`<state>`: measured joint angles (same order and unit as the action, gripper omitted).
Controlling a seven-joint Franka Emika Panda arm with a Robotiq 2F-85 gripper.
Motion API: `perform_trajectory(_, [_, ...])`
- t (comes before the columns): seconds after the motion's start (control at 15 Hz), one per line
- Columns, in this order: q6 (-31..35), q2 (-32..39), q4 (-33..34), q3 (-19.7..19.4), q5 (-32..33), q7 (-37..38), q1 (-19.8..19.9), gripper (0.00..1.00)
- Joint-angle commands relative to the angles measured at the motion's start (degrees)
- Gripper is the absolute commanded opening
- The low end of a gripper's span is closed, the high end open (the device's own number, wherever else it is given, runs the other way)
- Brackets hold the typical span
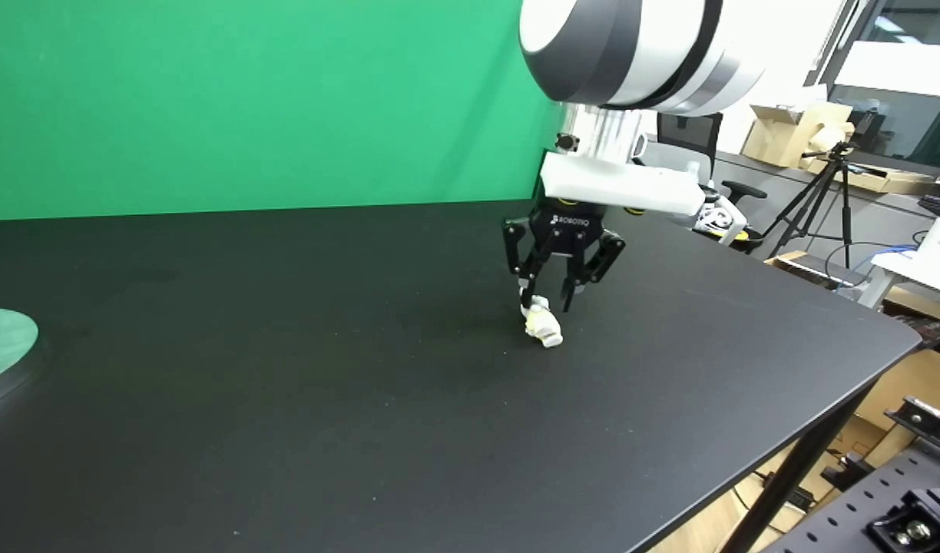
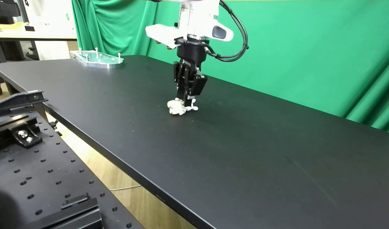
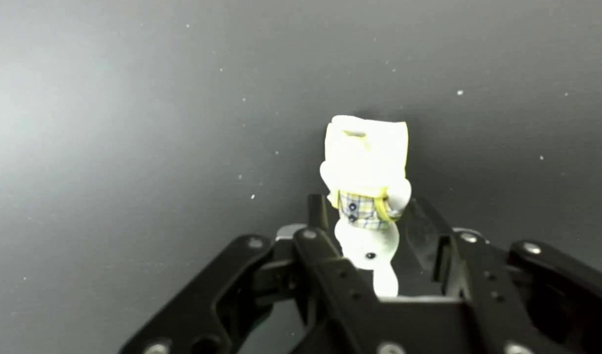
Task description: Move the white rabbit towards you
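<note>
The white rabbit [image 3: 367, 162] lies on the dark table, wearing a checked, yellow-trimmed outfit. In the wrist view its feet end points up the picture and its head and an ear lie toward the gripper base. It also shows in both exterior views [image 1: 543, 324] [image 2: 176, 107]. My gripper [image 3: 373, 211] points down with its fingertips low at the table, one finger on each side of the rabbit's upper body and head. The gripper [image 1: 547, 306] is open, with a gap visible between the rabbit and the right-hand finger. The other ear is hidden in the wrist view.
The dark table [image 1: 286, 384] has its right edge [image 1: 785, 442] beyond the rabbit. A pale green disc-like object [image 1: 5, 342] stands at the left. A clear plate with posts [image 2: 97, 60] sits at the table's far corner. Green curtains hang behind. A perforated metal plate [image 2: 54, 178] adjoins the table.
</note>
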<state>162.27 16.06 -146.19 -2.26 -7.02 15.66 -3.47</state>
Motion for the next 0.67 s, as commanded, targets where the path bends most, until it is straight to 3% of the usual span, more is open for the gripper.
perform_trajectory(0.0, [-0.2,-2.9,-2.2,-1.3,1.3,1.6,-0.5,0.79])
perform_trajectory(0.2, [-0.6,-5.1,-2.5,-2.4,3.8,2.4,-1.9,0.98])
perform_trajectory(0.4, [-0.5,-8.3,-2.9,-2.2,7.1,2.5,-3.2,1.0])
perform_trajectory(0.6, [-1.0,-11.3,-2.8,-3.2,15.1,5.6,-5.0,1.0])
